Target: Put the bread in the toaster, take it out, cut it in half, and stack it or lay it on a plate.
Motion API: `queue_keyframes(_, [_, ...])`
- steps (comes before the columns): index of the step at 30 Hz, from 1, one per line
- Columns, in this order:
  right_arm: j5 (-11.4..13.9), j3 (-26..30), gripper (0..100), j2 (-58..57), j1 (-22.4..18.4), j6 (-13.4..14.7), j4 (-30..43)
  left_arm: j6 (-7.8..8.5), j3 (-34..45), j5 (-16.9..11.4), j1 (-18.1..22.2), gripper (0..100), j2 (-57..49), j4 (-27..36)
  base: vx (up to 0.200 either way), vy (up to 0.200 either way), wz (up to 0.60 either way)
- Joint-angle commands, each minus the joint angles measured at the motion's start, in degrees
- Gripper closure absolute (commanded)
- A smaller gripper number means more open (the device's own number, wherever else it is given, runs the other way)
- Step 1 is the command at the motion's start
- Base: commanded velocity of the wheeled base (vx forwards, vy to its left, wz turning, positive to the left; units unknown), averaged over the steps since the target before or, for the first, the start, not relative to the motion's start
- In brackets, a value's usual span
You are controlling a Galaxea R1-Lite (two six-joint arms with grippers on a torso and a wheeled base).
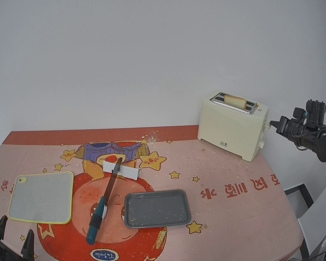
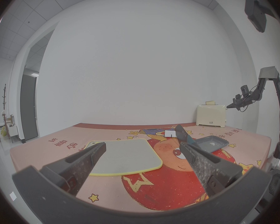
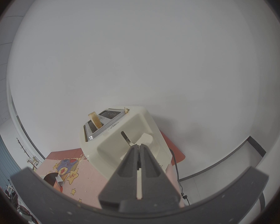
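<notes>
A cream toaster [image 1: 231,130] stands at the table's back right with a bread slice [image 1: 235,101] sticking up out of its slot. My right gripper [image 1: 274,123] is shut, its tips just beside the toaster's side lever [image 3: 145,138]. In the right wrist view the shut fingers [image 3: 139,154] point at that lever, and the bread [image 3: 95,120] rises from the slot. A teal-handled knife [image 1: 101,206] lies propped on a white holder [image 1: 121,170]. A grey plate [image 1: 157,208] sits to its right, a cutting board [image 1: 42,197] to its left. My left gripper [image 2: 143,154] hangs open near the table's front left.
Crumbs are scattered around the toaster and on the grey plate. The table's right edge [image 1: 286,203] runs close beside the toaster. Open tablecloth lies between the plate and the toaster.
</notes>
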Motion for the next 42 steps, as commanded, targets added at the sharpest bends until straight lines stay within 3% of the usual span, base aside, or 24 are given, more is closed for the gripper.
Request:
queue_keyframes(1, [-0.07, 0.12, 100, 1.09, 0.33, -0.03, 0.08, -0.01, 1.01, 0.03, 0.02, 0, 0.09, 0.0, 0.0, 0.0, 0.0])
queue_keyframes(42, [-0.42, 0.47, 100, 4.43, 0.51, -0.2, 0.17, -0.01, 1.01, 0.03, 0.02, 0, 0.09, 0.0, 0.0, 0.0, 0.0])
